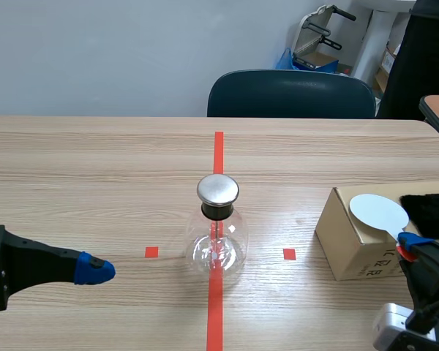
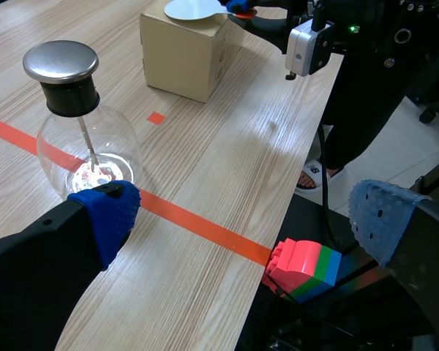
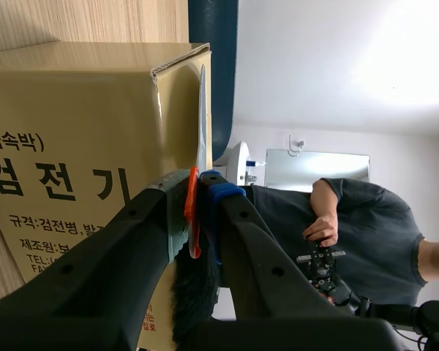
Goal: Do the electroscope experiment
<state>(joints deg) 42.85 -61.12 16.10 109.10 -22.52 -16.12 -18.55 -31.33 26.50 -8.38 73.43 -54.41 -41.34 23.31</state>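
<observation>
Glass flask (image 1: 217, 245) with a metal cap stands in the middle of the wooden desk (image 1: 95, 175), on the red tape line. The left gripper (image 2: 245, 219) is near it, its fingers wide apart and holding nothing. The right gripper (image 1: 412, 245) has its fingers closed on the orange handle of a white disc (image 1: 379, 212) at the top of the cardboard box (image 1: 351, 248), beside some black fur (image 1: 428, 212).
</observation>
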